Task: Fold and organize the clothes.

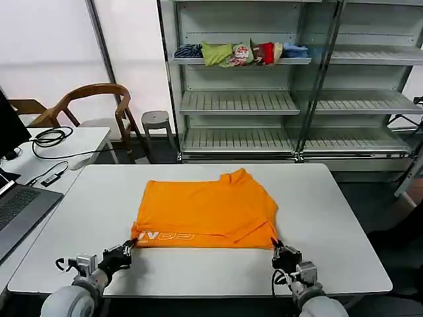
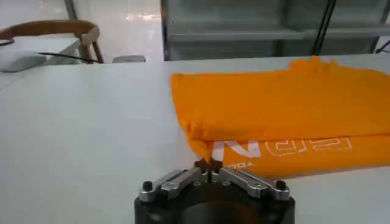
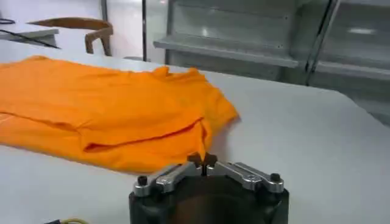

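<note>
The orange T-shirt point(image 1: 206, 213) lies folded on the white table point(image 1: 337, 218), white lettering along its near edge. My left gripper point(image 1: 125, 250) is shut on the shirt's near left corner; in the left wrist view the T-shirt point(image 2: 286, 106) spreads ahead and the gripper point(image 2: 209, 165) pinches a tip of orange cloth. My right gripper point(image 1: 283, 253) is shut on the near right corner; in the right wrist view the T-shirt point(image 3: 103, 109) runs off to one side and the gripper point(image 3: 202, 161) holds its corner fold.
A metal shelf rack point(image 1: 291, 99) stands behind the table with small folded garments point(image 1: 241, 53) on an upper shelf. A side desk point(image 1: 59, 152) with cables and a laptop point(image 1: 16, 211) is at the left. A wooden chair point(image 1: 99, 105) stands behind it.
</note>
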Controlling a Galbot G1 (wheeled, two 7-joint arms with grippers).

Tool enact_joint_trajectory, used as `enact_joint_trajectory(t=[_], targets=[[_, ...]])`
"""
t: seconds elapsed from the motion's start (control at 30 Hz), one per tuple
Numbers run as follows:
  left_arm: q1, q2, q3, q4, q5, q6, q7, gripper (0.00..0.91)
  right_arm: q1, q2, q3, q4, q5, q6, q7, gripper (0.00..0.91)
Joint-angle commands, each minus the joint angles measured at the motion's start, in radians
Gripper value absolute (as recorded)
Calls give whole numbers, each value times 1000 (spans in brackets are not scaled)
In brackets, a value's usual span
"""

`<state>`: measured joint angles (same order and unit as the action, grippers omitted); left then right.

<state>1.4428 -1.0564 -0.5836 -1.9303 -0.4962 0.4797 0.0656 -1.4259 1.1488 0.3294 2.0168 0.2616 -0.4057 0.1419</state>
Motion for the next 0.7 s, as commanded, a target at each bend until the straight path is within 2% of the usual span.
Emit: enact_joint_trajectory(t=[0.03, 0.7], targets=[[168, 3, -59, -93, -8, -22, 9, 30, -144, 0, 4, 97, -35, 11, 3, 0], [249, 17, -104, -131, -7, -38, 26, 30, -225, -14, 32, 137, -55, 25, 4, 0]])
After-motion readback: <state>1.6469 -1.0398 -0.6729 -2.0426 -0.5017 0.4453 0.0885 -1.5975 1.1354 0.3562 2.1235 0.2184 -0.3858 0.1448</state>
